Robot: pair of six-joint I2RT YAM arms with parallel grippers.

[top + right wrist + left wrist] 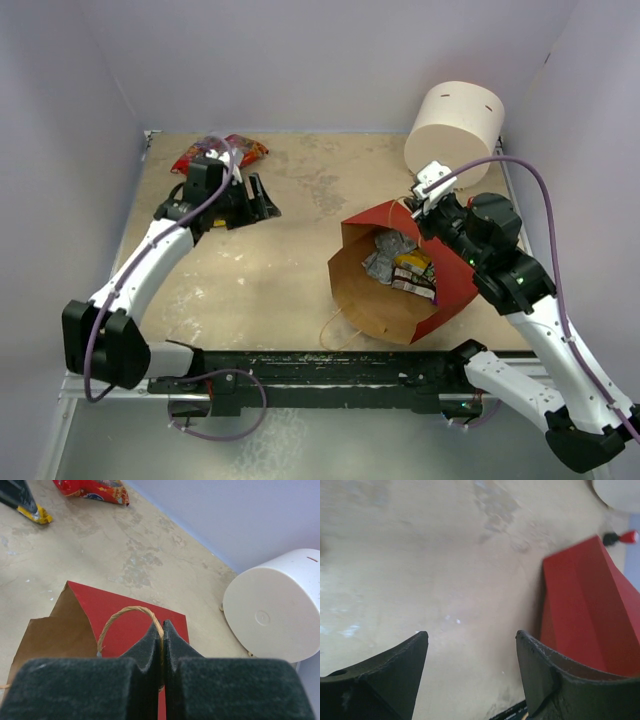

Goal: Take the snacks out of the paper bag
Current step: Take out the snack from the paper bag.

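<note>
The red-brown paper bag [452,292] lies at the table's right with its tan mouth facing up and toward the near edge. Inside it are a crinkled silver-grey packet [387,255] and yellow and dark packets [416,273]. My right gripper [424,196] is shut on the bag's string handle [123,613] at the far rim; the wrist view shows its fingertips [162,628] pinching the string. My left gripper [262,197] is open and empty over bare table at the far left [472,641]. The red cartoon-printed bag [221,152] lies behind it. The bag's red side [585,610] shows in the left wrist view.
A white cylinder [455,122] stands at the far right corner, just behind the bag. The bag's other string handle [340,330] lies loose near the front edge. A yellow wrapper end [36,514] shows beside a dark shape at the right wrist view's top left.
</note>
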